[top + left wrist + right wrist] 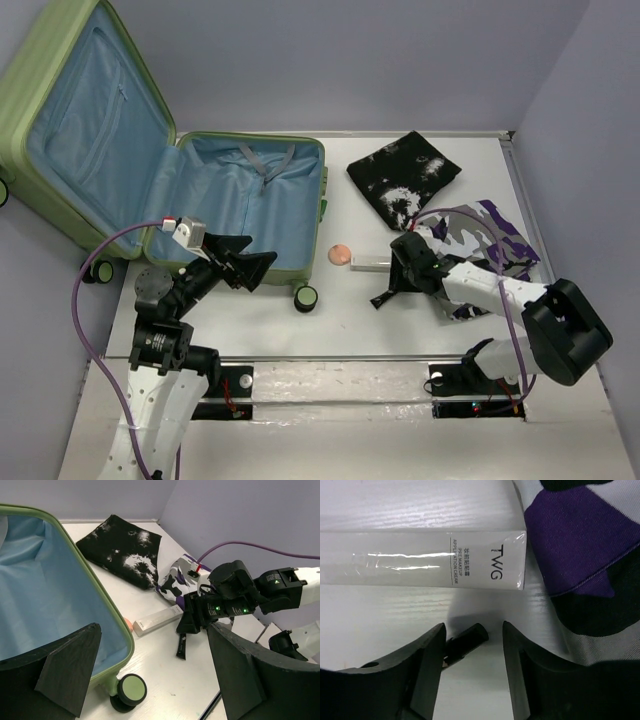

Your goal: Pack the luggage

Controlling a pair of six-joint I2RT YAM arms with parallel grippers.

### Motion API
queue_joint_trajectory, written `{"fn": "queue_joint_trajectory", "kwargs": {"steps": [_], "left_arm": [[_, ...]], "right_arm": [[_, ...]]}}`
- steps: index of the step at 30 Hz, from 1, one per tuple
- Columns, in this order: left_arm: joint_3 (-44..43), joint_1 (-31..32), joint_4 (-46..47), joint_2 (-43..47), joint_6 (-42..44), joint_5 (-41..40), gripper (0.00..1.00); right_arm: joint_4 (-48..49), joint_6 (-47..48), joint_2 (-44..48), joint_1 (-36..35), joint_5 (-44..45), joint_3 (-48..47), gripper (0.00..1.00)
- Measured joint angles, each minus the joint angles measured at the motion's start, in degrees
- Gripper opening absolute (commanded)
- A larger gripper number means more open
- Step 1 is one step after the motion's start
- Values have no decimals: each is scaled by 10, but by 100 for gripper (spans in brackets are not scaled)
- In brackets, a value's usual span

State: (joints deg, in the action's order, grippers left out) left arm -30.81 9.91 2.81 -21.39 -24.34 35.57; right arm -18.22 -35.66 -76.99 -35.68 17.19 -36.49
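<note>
- Your luggage (pixel 225 205) lies open at the upper left of the top view. Its lid is propped back, so the blue lining faces up for loading.
- Your left gripper (pixel 257 255) hangs released, jaws wide, at the case's near rim, likely placed to help there.
- Your right gripper (pixel 473 625) is parted, not clenched. It straddles a black stick (pixel 466 642) just below the white tube (pixel 420 560), seemingly lined up to pick it.

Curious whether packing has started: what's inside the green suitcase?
The suitcase shows only its light blue lining, grey straps in the base and a zipped pocket in the lid; no packed items. The left gripper hides the base's near corner.
</note>
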Motion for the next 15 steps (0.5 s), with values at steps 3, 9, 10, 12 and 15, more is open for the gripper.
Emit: {"fn": "queue_joint_trajectory", "kwargs": {"steps": [3, 9, 10, 12, 15], "left_arm": [[0, 0, 0, 1, 0, 0, 99], [0, 0, 0, 2, 0, 0, 99], [0, 0, 0, 2, 0, 0, 99], [0, 0, 0, 2, 0, 0, 99], [0, 0, 0, 2, 0, 0, 99]], "right_arm": [[-11, 3, -4, -6, -9, 0, 53], [-20, -1, -21, -31, -9, -8, 49], [-20, -2, -27, -36, -7, -13, 52], [-21, -5, -38, -47, -3, -22, 61], [-21, -7, -40, -59, -3, -27, 62]]}}
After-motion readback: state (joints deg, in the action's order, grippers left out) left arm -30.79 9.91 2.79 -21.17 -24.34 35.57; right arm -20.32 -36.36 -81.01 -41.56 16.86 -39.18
